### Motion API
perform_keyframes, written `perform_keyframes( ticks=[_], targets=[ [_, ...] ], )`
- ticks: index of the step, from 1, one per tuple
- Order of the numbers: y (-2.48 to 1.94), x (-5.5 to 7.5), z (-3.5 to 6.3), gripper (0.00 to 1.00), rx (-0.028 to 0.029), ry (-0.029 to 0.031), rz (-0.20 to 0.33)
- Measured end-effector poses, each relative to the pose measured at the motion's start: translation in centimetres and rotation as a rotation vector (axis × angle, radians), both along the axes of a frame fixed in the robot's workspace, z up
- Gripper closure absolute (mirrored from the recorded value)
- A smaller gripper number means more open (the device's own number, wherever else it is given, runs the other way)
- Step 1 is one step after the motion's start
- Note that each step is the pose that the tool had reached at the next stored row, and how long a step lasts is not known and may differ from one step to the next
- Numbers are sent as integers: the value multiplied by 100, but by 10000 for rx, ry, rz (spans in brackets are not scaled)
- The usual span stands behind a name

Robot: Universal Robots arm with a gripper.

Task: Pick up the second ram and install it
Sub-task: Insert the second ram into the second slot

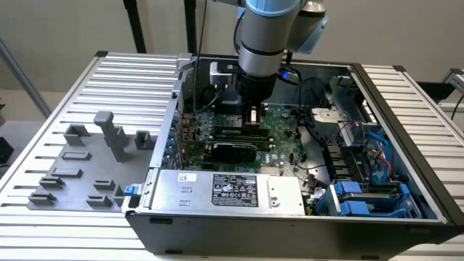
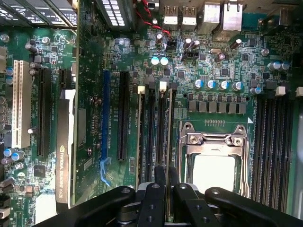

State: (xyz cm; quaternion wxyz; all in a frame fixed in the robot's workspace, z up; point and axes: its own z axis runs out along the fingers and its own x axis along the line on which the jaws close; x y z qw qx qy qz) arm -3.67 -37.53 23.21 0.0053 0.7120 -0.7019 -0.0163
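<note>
One gripper (image 2: 162, 182) stands low over the motherboard (image 2: 208, 61), fingers nearly together on the second ram (image 2: 164, 137), upright in its slot beside the CPU socket (image 2: 215, 156). From the exterior view the arm (image 1: 264, 38) reaches down into the open computer case (image 1: 406, 125).

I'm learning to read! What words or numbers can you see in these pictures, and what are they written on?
"NVIDIA" and, it seems, "QUADRO K420": white letters on the black graphics card standing in the motherboard.
Black label on the power supply: rows of print and badges, too small to read.
Small white sticker on the power supply: unreadable.
White markings printed on the motherboard beside the slots: too tiny to read.
</note>
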Motion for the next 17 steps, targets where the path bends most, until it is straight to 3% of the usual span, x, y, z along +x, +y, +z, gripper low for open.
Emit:
perform_keyframes(
  ticks=[9,17],
  targets=[
    [-35,12,-5,86,3,-1,-1],
    [-39,12,-11,86,3,-2,-1]
  ],
)
